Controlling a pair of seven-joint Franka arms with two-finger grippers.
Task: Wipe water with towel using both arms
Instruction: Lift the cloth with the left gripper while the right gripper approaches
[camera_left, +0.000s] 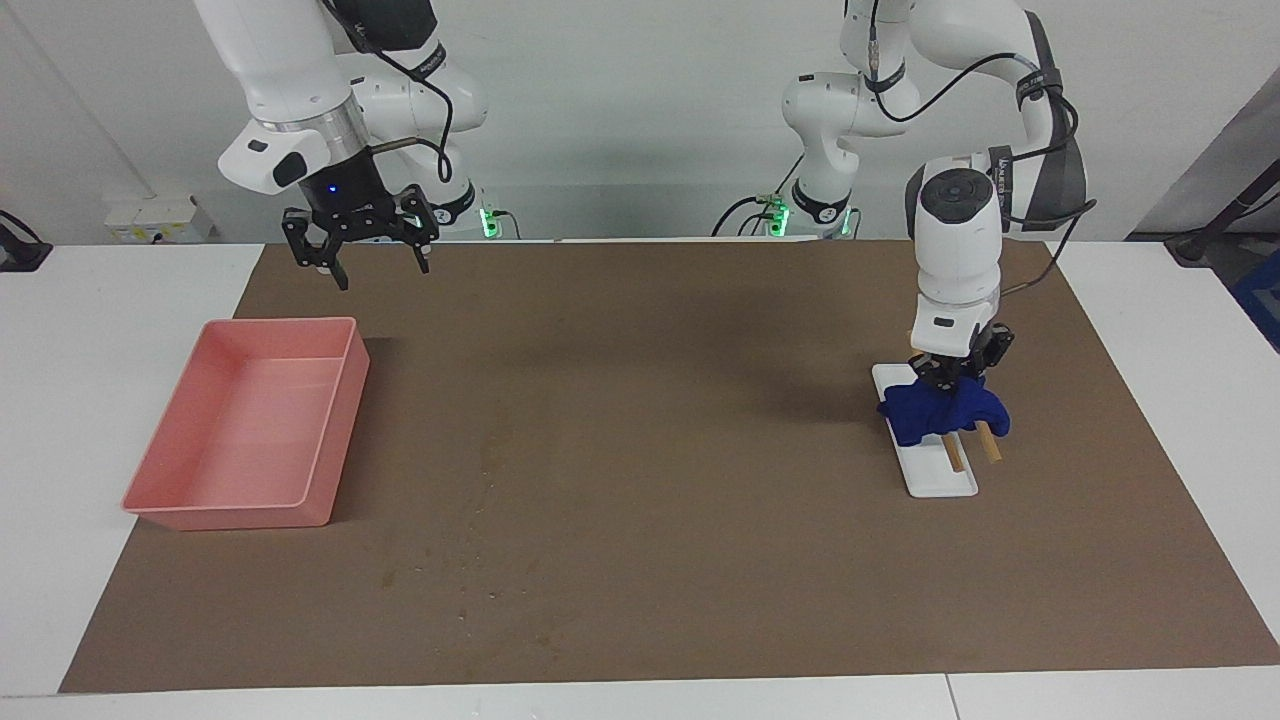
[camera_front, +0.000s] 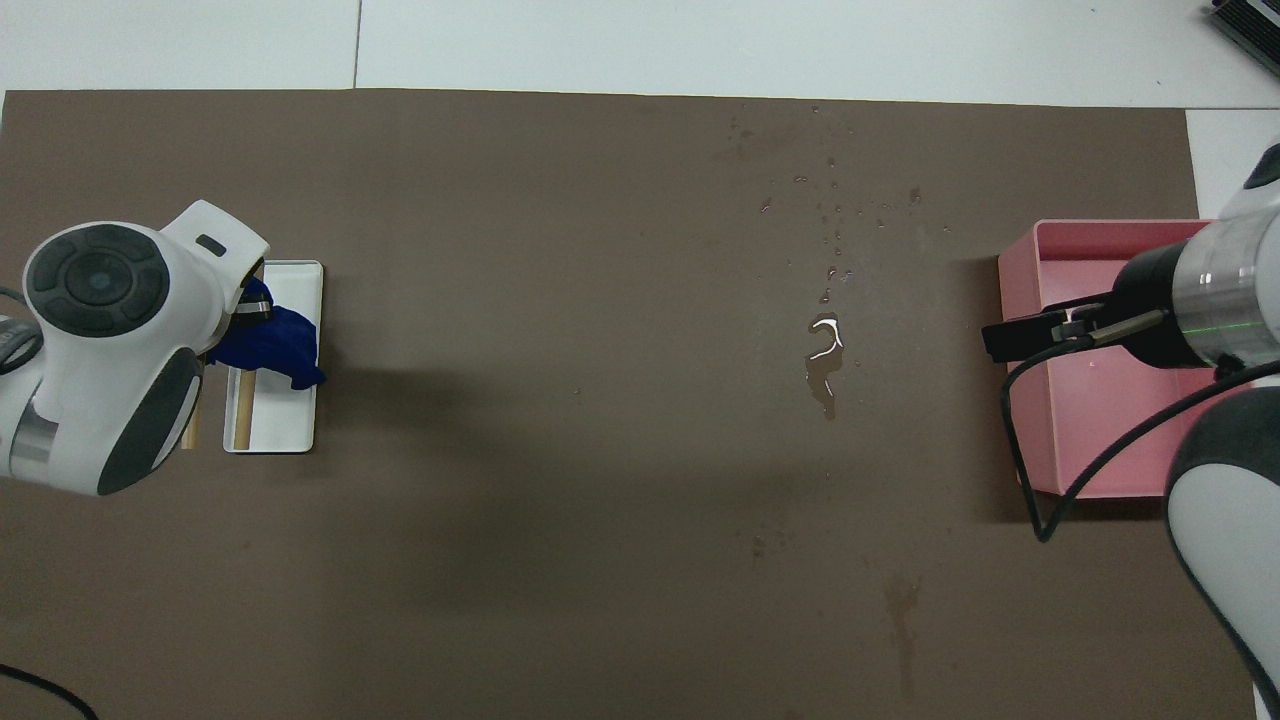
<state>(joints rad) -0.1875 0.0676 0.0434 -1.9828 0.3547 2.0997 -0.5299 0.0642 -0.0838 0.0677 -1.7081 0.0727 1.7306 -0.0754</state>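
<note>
The blue towel (camera_left: 945, 415) is draped over wooden sticks above the white slab (camera_left: 940, 485) at the left arm's end of the table; it also shows in the overhead view (camera_front: 270, 340). My left gripper (camera_left: 945, 385) comes down onto it at a slant and is shut on the towel; in the overhead view my wrist hides the fingers. The water (camera_front: 825, 365) is a small puddle with a scatter of droplets on the brown mat, between the slab and the pink tray; in the facing view it is faint specks (camera_left: 480, 560). My right gripper (camera_left: 382, 275) hangs open and empty, high by the pink tray's edge (camera_front: 1000, 338).
The pink tray (camera_left: 340, 400) (camera_front: 1100, 228) stands empty at the right arm's end. Two wooden sticks (camera_left: 990, 448) are raised above the table, one over the white slab (camera_front: 300, 420) and one beside it, partly under the towel. A brown mat (camera_left: 700, 560) covers most of the table.
</note>
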